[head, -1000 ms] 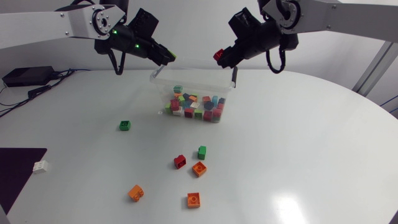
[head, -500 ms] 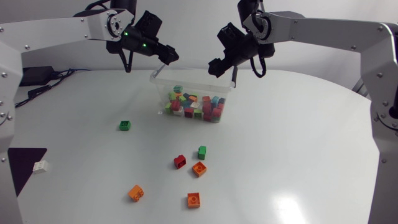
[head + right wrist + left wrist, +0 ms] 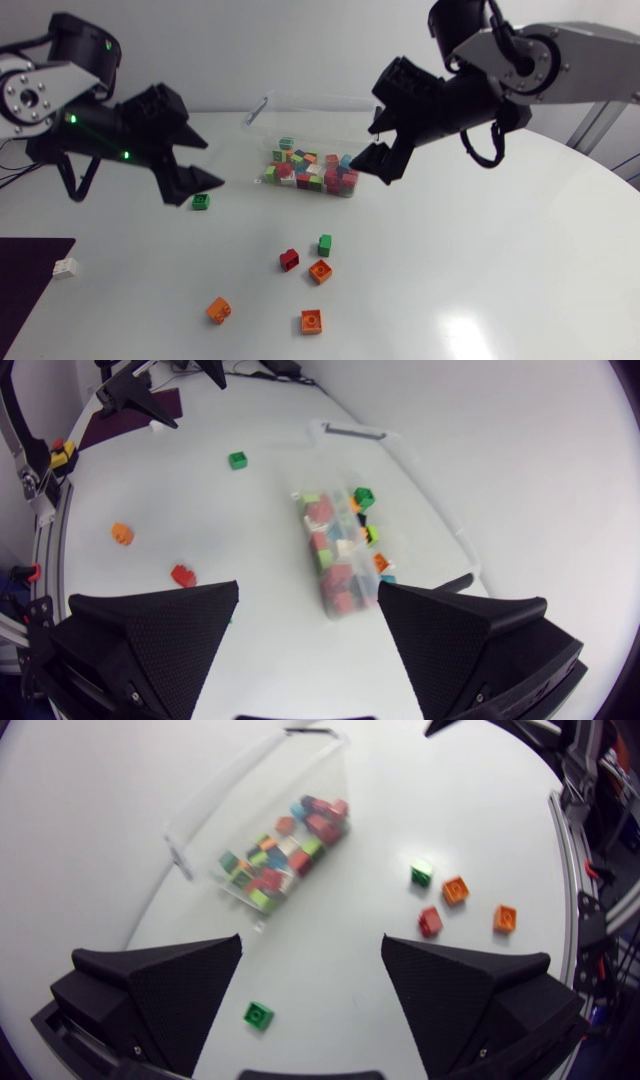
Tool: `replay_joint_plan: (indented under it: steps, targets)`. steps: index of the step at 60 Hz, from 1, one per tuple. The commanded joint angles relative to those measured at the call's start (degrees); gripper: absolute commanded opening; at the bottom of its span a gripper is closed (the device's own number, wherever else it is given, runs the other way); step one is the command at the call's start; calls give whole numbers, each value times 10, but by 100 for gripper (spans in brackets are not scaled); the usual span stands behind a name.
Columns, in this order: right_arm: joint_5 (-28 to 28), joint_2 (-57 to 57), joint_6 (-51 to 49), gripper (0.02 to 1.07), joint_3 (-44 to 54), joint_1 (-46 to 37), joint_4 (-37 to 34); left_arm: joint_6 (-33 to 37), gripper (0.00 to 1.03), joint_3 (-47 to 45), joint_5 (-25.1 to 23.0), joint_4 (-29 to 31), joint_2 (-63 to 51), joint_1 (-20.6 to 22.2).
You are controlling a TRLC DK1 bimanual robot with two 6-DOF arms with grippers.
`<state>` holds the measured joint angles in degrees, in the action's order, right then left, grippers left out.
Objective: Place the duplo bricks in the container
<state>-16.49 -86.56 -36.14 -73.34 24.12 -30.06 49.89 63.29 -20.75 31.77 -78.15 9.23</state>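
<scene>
White round tabletop [image 3: 500, 250]: smooth, satin finish, with a soft sheen patch near the front right.
Clear rectangular plastic container [image 3: 310, 120]: transparent, glossy, thin-walled.
Small studded plastic bricks: orange brick [image 3: 311, 321], red brick [image 3: 289, 260], green brick [image 3: 201, 201], and mixed colours inside the container. All are hard, smooth and lightly glossy.
Left pincer [image 3: 312, 945], right pincer [image 3: 308, 588]: matt black. The broad wedge fingers [image 3: 170, 990] have a finely grained, pebbled face and crisp edges.
Silver-grey arm links [image 3: 590, 60]: smooth, satin, metal-looking. Joints are black and dull.
</scene>
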Motion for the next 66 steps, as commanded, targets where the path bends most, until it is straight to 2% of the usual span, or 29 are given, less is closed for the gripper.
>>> replay_joint_plan:
  steps: [1,3,12,25,42,60,65,66]
  targets:
    - [0,7,-17,103,57,15,-10,95,97,-86,-5,26,34,10]
    - [1,7,-17,102,73,22,-9,133,97,-115,-5,43,47,14]
    - [17,-17,-17,102,117,49,2,212,97,-182,-5,69,59,21]
    - [30,-89,-17,102,126,63,40,277,97,-234,6,69,28,42]
    - [44,-180,-11,101,88,88,56,311,96,-278,35,67,4,81]
    - [60,-251,-11,96,29,101,65,306,91,-294,65,-22,-57,104]
    - [60,-268,-13,95,16,102,63,305,82,-286,68,-33,-82,104]
    - [60,-271,-14,93,14,102,63,305,77,-281,69,-34,-91,104]
